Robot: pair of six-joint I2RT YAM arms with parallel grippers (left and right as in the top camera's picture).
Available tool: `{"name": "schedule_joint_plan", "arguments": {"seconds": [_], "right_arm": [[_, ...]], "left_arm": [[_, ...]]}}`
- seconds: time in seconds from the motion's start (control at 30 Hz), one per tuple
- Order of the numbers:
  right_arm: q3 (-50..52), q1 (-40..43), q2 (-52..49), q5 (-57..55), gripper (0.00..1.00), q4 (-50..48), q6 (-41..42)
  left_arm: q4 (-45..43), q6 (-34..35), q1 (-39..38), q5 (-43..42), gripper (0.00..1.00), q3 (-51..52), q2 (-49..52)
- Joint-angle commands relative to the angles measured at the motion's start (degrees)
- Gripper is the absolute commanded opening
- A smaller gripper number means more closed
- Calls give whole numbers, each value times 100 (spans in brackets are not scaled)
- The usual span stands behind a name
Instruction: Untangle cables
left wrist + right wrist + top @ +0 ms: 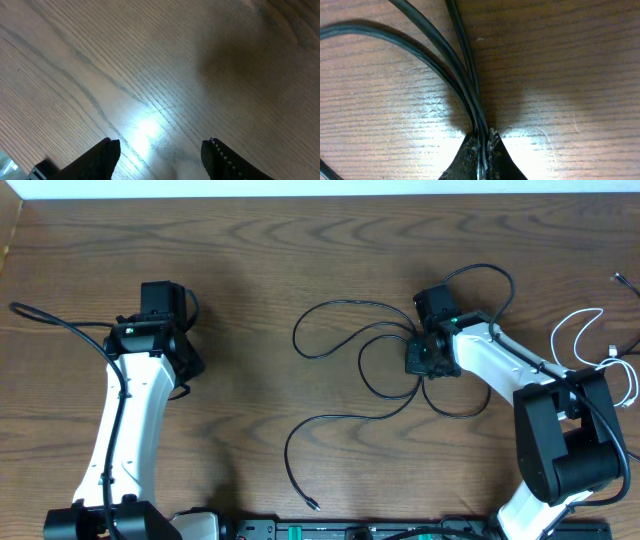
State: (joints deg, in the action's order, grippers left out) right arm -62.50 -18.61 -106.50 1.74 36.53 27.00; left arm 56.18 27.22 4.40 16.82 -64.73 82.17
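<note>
Three strands of the black cables [470, 95] are running together into the right gripper [482, 150], and its jaws are closing tight on the bunch, right down at the table [250, 240]. I am reading this as the step of pulling one cable free of the tangle. Since I am pinching several strands at once, I am judging that a straight drag would haul the whole knot along instead of loosening it. I am thinking a slow, low lift is best, watching which loops tighten, with the other arm coming in to pin a neighbouring loop. The left gripper [160, 157] is hovering over bare wood well away from the cables, its jaws standing wide with nothing between them, so it is free for that. The right wrist view is giving me the grip itself: the strands are lying side by side and squeezing into the fingertips, though I cannot tell from it which strand belongs to which loop. The overhead view is giving me what the wrist cannot. The black loops are spreading left and below the right gripper across the middle of the table, one tail is ending in a small plug [314, 505] near the front edge, and the white cable [580, 314] is lying apart by the right arm's forearm. The left wrist view is showing only wood grain and its own fingertips.
</note>
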Motion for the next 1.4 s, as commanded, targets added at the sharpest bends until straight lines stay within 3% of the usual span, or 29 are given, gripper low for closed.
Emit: {"name": "schedule_joint_plan", "arguments": {"seconds": [0.0,0.33,0.77,0.9,1.17,1.37], "right_arm": [[236,-170,-341,162,1,157,39],[-31,-94,-212,210,1,356,31],[-1145,358,1141,138,1,1064,-442],[-1303,654,1572,-20,1,1058,-435],[-1657,1731,2260,-1349,1,931,-225],[-1646,2426,2308,-162,1,1209,-433]], "left_arm": [[9,55,9,17,58,76,-24],[7,55,9,17,58,76,-24],[-13,55,9,17,58,76,-24],[-13,55,9,17,58,76,-24],[-11,55,9,15,58,76,-24],[-13,55,9,17,58,76,-24]]}}
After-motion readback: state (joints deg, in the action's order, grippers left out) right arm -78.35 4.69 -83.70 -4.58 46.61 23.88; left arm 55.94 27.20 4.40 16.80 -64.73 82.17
